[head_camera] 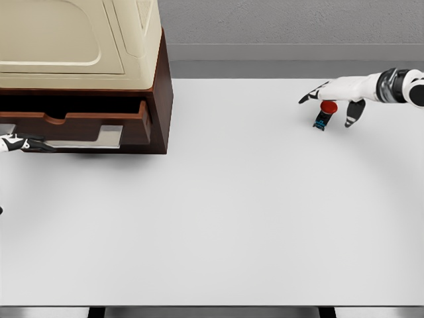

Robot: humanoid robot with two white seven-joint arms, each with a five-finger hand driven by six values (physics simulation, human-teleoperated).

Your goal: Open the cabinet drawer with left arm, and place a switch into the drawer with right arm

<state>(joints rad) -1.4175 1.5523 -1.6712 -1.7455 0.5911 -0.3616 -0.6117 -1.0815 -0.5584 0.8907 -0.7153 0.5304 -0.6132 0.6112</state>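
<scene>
Head view: cabinet drawer (79,122) part open. L hand (20,143) at its handle (86,138), fingers' state can't tell. R hand (341,93) over red-topped switch (324,114) on bench (252,212), fingers spread wide, holding nothing.

white right arm (371,86) w/ black wrist bands; right hand (334,96) white, black fingertips.

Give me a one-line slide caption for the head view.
Right robot hand open over red-capped switch; left robot hand at handle of partly open brown wooden cabinet drawer.
</scene>
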